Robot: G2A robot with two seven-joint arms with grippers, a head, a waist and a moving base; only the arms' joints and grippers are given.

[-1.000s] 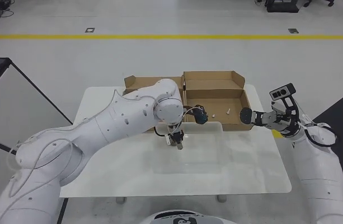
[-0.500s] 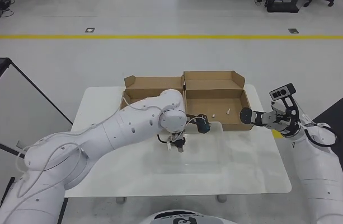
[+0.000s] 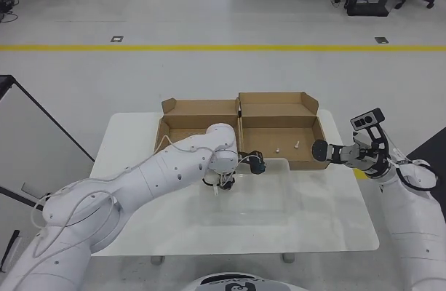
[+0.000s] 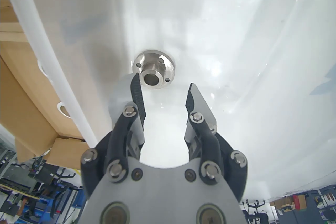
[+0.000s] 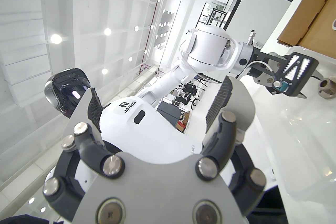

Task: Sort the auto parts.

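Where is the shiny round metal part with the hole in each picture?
Left wrist view: the shiny round metal part sits just beyond the fingertips of the left gripper.
Right wrist view: beside the left gripper, seen from afar.
Top view: too small to pick out, by the left gripper.
Shared landmark: the brown cardboard box.

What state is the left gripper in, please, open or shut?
Open: the left gripper has its jaws apart, gripping nothing, beside the flanged metal hub.
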